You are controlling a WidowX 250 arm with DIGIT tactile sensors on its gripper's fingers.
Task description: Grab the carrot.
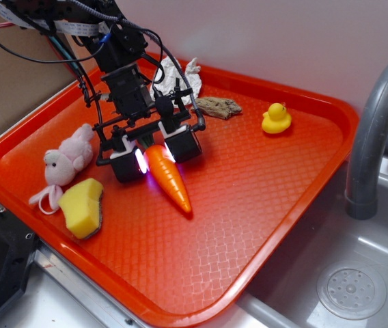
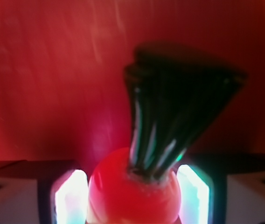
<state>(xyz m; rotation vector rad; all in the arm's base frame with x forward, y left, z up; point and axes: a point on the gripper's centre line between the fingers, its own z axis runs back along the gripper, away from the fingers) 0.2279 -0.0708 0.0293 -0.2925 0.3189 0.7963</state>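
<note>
The carrot (image 1: 170, 179) is glossy orange and tapered, and it lies at an angle on the orange tray (image 1: 262, 225) with its tip pointing toward the front. My gripper (image 1: 156, 156) comes down over its thick end, with one glowing finger on each side. In the wrist view the carrot's rounded top (image 2: 128, 186) fills the gap between the lit pads (image 2: 69, 196), and both pads press against it. Its ridged dark green stem (image 2: 174, 116) sticks out ahead of the jaws. The gripper (image 2: 131, 203) is shut on the carrot.
On the tray are a yellow duck (image 1: 276, 119) at the back right, a pink plush bunny (image 1: 67, 160) and a yellow sponge (image 1: 83, 205) at the left, and a brown wood piece (image 1: 218, 106) and crumpled white cloth (image 1: 173, 72) behind the arm. A grey faucet (image 1: 371, 137) and sink drain (image 1: 351, 290) are at the right.
</note>
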